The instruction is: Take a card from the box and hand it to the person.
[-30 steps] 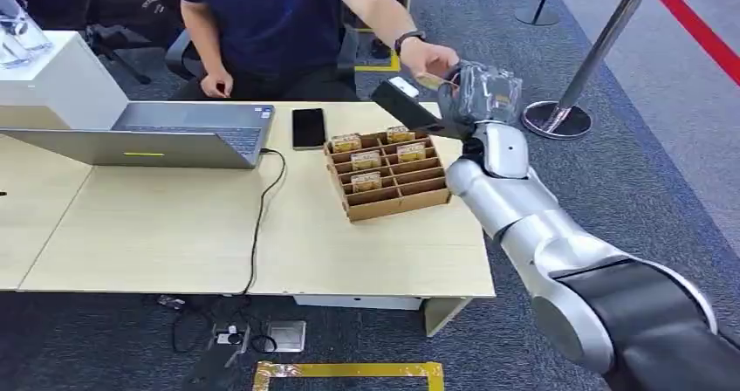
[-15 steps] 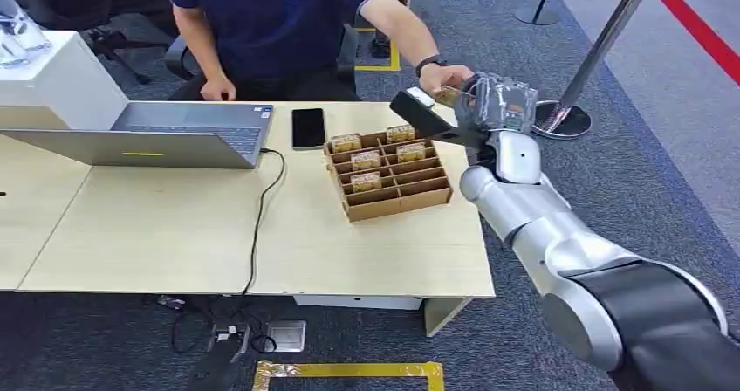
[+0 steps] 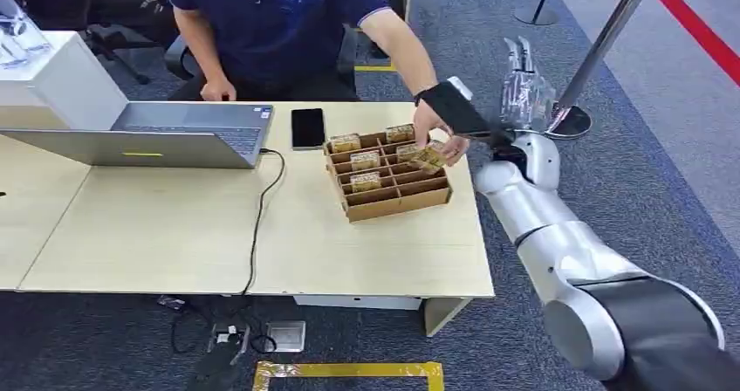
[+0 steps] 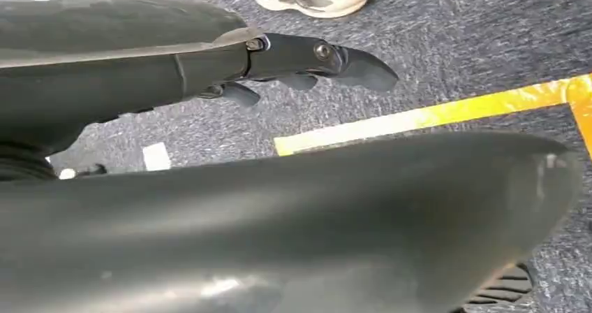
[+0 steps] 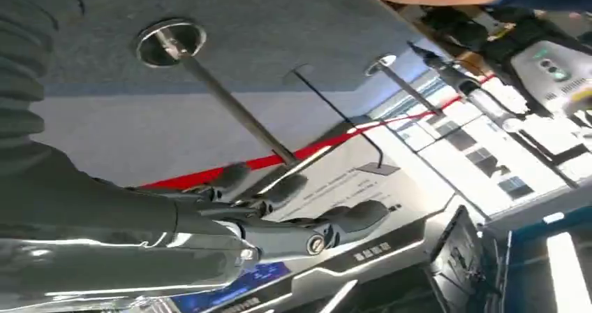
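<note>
While the person's hand (image 3: 441, 147) holds the card (image 3: 428, 158) over the box (image 3: 390, 177), the right hand (image 3: 521, 90), fingers (image 3: 515, 55) spread empty, could strike it if lowered.

Box (image 3: 390, 174): brown corrugated cardboard, matt. Surface (image 3: 174, 225): pale wood-look laminate, smooth, low sheen. Floor (image 3: 646, 173): grey carpet, rough pile. Right arm (image 3: 532, 208): silver shell, glossy; fingers (image 3: 522, 85) opaque dark grey, glossy. Stanchion (image 3: 602, 51) at 1 o'clock: polished metal. Phone (image 3: 308, 127): glossy black.
</note>
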`<state>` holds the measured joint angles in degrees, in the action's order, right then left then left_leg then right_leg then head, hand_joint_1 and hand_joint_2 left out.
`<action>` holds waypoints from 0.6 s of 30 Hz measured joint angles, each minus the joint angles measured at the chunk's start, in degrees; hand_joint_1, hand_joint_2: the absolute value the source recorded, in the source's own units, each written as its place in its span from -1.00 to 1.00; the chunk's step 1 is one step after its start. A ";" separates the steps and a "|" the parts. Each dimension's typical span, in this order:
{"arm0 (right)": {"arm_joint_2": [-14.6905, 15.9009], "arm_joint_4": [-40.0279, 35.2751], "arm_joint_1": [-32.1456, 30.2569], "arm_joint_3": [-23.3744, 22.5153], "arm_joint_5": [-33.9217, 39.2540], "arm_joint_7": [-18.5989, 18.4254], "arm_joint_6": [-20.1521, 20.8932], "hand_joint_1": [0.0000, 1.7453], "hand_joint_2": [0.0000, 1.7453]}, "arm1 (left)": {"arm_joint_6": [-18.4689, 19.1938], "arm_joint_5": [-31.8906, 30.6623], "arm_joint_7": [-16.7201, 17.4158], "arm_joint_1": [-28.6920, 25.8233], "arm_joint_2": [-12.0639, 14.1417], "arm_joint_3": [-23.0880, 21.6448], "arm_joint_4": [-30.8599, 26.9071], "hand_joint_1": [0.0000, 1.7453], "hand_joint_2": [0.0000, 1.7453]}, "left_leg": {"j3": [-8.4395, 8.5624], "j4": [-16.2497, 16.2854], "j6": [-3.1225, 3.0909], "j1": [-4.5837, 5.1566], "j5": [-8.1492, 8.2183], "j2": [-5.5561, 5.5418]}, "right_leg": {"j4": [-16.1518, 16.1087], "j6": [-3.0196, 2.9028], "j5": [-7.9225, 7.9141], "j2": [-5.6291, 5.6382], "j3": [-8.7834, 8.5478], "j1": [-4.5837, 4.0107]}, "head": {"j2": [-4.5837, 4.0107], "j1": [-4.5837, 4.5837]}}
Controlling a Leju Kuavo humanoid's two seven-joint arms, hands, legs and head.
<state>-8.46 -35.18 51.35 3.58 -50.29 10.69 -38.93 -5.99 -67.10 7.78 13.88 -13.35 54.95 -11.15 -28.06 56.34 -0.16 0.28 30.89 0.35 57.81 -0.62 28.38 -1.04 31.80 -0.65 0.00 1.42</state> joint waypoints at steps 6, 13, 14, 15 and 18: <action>3.31 -23.39 -15.74 0.11 8.90 3.58 2.30 -1.00 1.00 | 0.74 0.33 -1.73 -1.84 0.46 0.04 0.00 -1.00 -1.00 | -0.08 -0.01 0.01 0.00 0.04 -0.04 | -0.07 0.02 0.03 -0.04 0.06 0.00 | 0.00 0.07; 10.07 -46.37 -37.29 -2.12 29.66 13.87 10.03 -1.00 1.00 | 0.96 0.61 -3.94 -4.18 1.49 0.07 0.00 -1.00 -1.00 | -0.09 -0.04 -0.03 0.00 0.18 -0.09 | -0.16 0.06 0.10 -0.07 0.04 0.00 | 0.00 0.11; 10.93 -48.63 -40.44 -2.63 33.39 14.88 13.77 -1.00 1.00 | 0.90 0.83 -4.47 -4.60 1.62 0.07 0.00 -1.00 -1.00 | -0.08 -0.05 -0.04 0.00 0.20 -0.09 | -0.17 0.06 0.13 -0.07 0.04 0.00 | 0.00 0.15; 11.72 -50.70 -43.49 -3.37 38.33 15.91 18.79 -1.00 1.00 | 0.83 0.98 -5.05 -5.04 1.82 0.07 0.00 -1.00 -1.00 | -0.08 -0.05 -0.04 0.00 0.22 -0.10 | -0.17 0.08 0.16 -0.08 0.03 0.00 | 0.00 0.13; 12.68 -54.70 -51.49 -6.12 48.09 18.68 30.18 -1.00 -1.00 | 0.79 1.03 -6.04 -6.35 2.32 0.09 0.00 -1.00 -1.00 | -0.12 -0.06 -0.04 0.00 0.24 -0.09 | -0.17 0.08 0.17 -0.07 0.07 0.00 | 0.00 0.09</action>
<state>4.22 -89.88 -0.14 -2.54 -2.20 29.38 -8.75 -5.20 -66.07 1.75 7.53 -11.04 55.04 -11.15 -28.17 56.28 -0.19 0.28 31.14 0.26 57.65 -0.54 28.55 -1.11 31.87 -0.64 0.00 1.51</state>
